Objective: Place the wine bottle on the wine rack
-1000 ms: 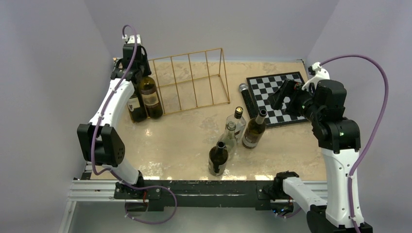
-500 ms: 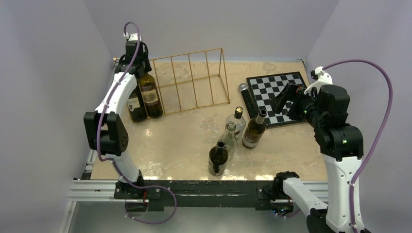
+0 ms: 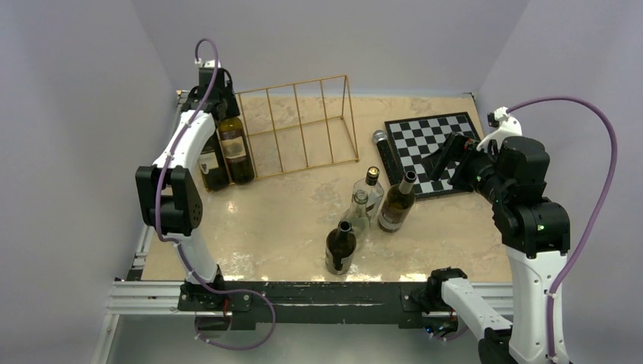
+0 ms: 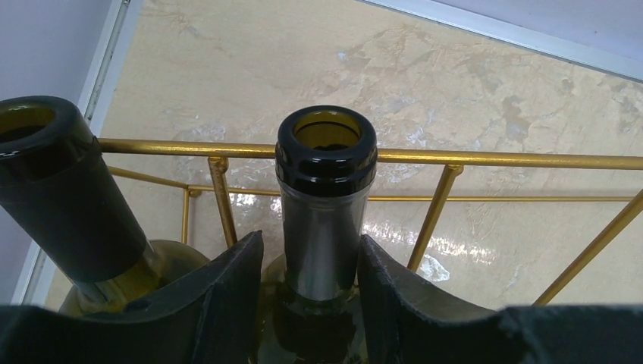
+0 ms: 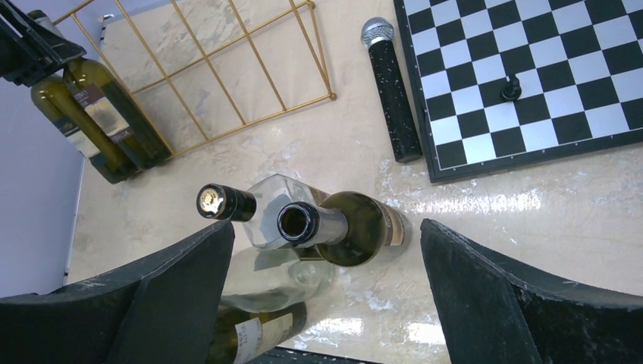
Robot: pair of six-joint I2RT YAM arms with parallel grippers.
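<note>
The left pincer [image 4: 311, 277] has two black, rough fingers [image 4: 227, 296], one close on each side of the neck of the wine bottle [image 4: 326, 189]. The left wrist view shows this best, and even there I cannot tell if they squeeze the neck or just sit beside it. The neck is smooth grey foil with a round, shiny dark rim and an open mouth. Just beside the pincer stands a second bottle [image 4: 57, 182] with a dull black sleeve. A thin gold wire of the wine rack [image 4: 493, 160] stands between the two, and its top wire runs just past the neck. Beyond that is the shiny tan table [image 4: 455, 68]. The right pincer [image 5: 326, 227] is spread wide and holds nothing. Right under it is a green bottle [image 5: 356, 227] with an open mouth, and a gold-topped bottle [image 5: 220, 202] is just beside that. Farther out lie one speckled black microphone [image 5: 390, 91] and one black-and-white chessboard [image 5: 531, 45]. The top view alone lets you count all the bottles: six, with two by the rack's end and four in a bunch in the middle
</note>
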